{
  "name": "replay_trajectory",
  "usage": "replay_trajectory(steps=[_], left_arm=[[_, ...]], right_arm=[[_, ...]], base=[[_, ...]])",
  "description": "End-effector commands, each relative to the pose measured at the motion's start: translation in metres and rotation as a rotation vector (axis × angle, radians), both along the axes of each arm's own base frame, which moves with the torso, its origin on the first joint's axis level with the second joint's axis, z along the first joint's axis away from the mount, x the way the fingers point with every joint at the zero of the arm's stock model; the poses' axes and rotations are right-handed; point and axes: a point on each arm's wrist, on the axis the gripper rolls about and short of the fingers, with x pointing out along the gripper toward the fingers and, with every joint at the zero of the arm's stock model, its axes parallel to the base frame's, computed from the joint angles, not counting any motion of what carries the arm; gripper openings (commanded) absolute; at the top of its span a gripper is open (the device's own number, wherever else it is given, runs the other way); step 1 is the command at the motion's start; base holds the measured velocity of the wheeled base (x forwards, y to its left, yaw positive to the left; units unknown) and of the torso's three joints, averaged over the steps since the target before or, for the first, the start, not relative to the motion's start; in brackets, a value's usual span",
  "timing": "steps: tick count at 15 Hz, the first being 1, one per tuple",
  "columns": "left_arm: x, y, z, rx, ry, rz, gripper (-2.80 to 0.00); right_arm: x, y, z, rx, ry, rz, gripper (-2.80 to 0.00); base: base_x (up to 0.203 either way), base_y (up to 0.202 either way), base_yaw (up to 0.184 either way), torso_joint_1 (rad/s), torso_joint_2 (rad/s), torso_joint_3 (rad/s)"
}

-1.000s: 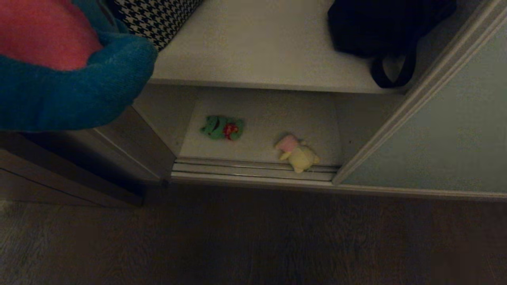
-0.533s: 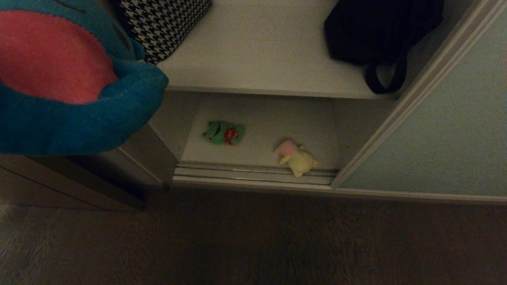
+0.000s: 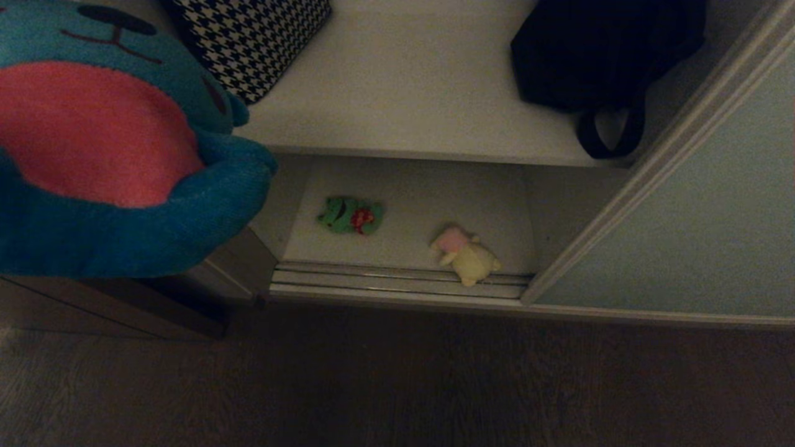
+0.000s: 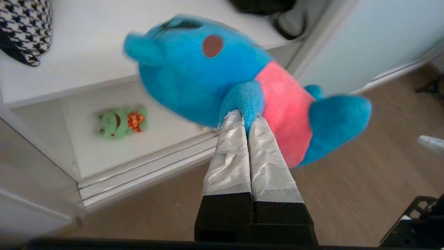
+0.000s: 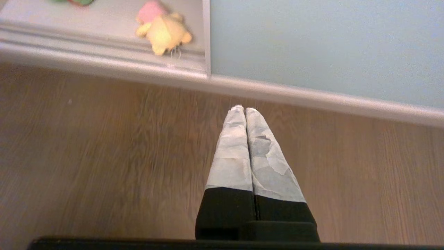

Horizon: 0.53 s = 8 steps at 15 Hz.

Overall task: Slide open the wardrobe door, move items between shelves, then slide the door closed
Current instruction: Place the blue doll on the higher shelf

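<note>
My left gripper is shut on an arm of the blue plush toy with a pink belly, held in the air in front of the wardrobe's left side; in the head view the blue toy fills the upper left. A green toy with red and a cream-yellow toy with pink lie on the lowest shelf. An upper shelf lies above them. The sliding wardrobe door stands slid aside to the right. My right gripper is shut and empty above the floor.
A black strapped bag and a houndstooth-patterned bag sit on the upper shelf. The ribbed metal floor track runs along the wardrobe's front. Brown wooden side trim is at the left, and wood floor lies in front.
The blue toy has sunk lower in the head view and its face now shows. The whole wardrobe scene has shifted slightly downward with the camera.
</note>
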Motion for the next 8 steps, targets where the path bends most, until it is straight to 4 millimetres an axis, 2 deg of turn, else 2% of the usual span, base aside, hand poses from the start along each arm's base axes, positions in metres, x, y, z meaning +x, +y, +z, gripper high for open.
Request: replay_trajectory(steps=[1, 6, 8], left_arm=[[0.0028, -0.0014, -0.0017, 0.006, 0.012, -0.001, -2.80], [0.0073, -0.0035, -0.0076, 0.014, 0.027, 0.000, -2.80], [0.0114, -0.0054, -0.0083, 0.019, 0.039, -0.001, -2.80]], right_arm=[[0.0000, 0.0000, 0.0000, -0.001, 0.000, 0.001, -2.80], [0.0000, 0.0000, -0.0001, -0.001, 0.000, 0.000, -2.80], [0.0000, 0.0000, -0.0001, -0.001, 0.001, 0.001, -2.80]], base=[[0.195, 0.000, -0.001, 0.002, 0.01, 0.002], [0.195, 0.000, 0.000, 0.004, 0.00, 0.005], [0.117, 0.000, 0.003, 0.006, 0.00, 0.003]])
